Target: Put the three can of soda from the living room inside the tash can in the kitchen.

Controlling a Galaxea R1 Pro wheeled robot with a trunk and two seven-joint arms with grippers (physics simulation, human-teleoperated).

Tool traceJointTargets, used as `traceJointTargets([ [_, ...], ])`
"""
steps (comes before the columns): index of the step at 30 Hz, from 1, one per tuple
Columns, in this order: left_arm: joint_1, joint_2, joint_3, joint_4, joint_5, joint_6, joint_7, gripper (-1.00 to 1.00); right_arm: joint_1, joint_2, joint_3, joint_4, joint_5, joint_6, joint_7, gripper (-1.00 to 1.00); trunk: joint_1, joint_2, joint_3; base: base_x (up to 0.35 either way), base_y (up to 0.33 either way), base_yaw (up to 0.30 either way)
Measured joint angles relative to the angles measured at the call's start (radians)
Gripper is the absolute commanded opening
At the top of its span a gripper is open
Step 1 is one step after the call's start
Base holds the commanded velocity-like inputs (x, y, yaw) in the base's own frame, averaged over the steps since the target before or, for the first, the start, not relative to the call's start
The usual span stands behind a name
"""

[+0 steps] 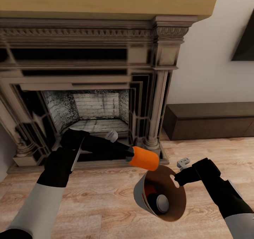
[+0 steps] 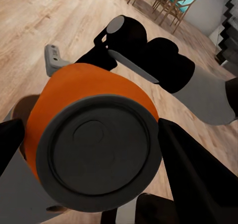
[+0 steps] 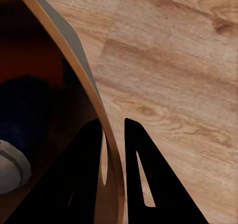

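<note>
Now the tilted grey trash can (image 1: 141, 193), coppery inside, holds two cans.

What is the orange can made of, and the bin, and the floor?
The orange can looks like painted metal: its end is a dull silvery disc with pressed rings. The bin seems matte grey plastic or metal outside and coppery brown inside; it is hard to tell which. The floor looks like light wood planks with grain and knots.

No readable text, label, brand, number or sign appears anywhere; the orange can (image 1: 144, 158) in the left gripper (image 1: 131, 155) is plain, and the bin (image 1: 160, 193) bears no lettering either
</note>
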Motion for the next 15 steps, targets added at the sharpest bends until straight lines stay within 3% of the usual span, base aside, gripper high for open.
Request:
traceJointTargets([
  [4,0.001,0.000,-0.001,0.003,0.000,0.000,0.000,-1.00,-0.001,0.008,0.006,0.000,-0.002,0.001,-0.001,-1.00,0.000,0.000,0.000,0.000,0.000,0.000],
  [8,0.001,0.001,-0.004,0.006,0.000,0.000,0.052,-1.00,-0.003,0.024,0.008,-0.002,0.001,0.000,-0.001,-1.00,0.000,0.000,0.000,0.000,0.000,0.000],
  [14,0.001,-0.001,-0.077,0.017,-0.040,0.000,0.137,-1.00,-0.009,0.047,0.010,-0.003,0.010,0.005,0.000,-1.00,0.000,0.000,0.000,0.000,0.000,0.000],
  [15,0.002,-0.001,-0.085,0.018,-0.045,0.000,0.144,-1.00,-0.009,0.054,0.010,-0.005,0.026,0.005,0.001,-1.00,0.000,0.000,0.000,0.000,0.000,0.000],
])
